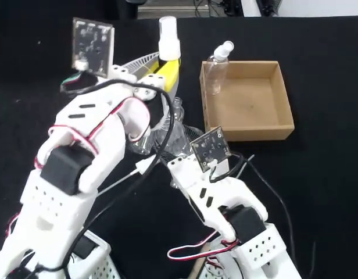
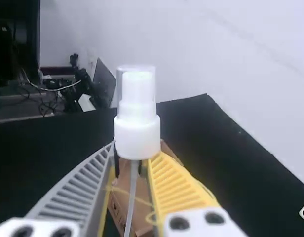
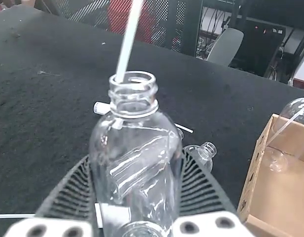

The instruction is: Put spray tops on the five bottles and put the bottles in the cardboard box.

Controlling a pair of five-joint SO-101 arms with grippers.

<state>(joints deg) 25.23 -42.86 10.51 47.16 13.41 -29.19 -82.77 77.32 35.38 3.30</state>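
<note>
Cardboard box (image 1: 254,132) sits on the black table (image 1: 318,35) in the high view, a capped bottle (image 1: 215,72) standing inside. Left wrist view: the left gripper (image 2: 133,153) pinches a white spray top (image 2: 137,113). Right wrist view: the right gripper (image 3: 136,158) clamps an open bottle (image 3: 134,143), a dip tube (image 3: 126,39) entering its neck; a chair (image 3: 226,44) stands behind.

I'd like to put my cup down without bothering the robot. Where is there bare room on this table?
The black table is bare right of the cardboard box and at the far left corner. Most of the box floor is free; one capped bottle sits in a corner. The middle, where the two arms meet, is crowded.
</note>
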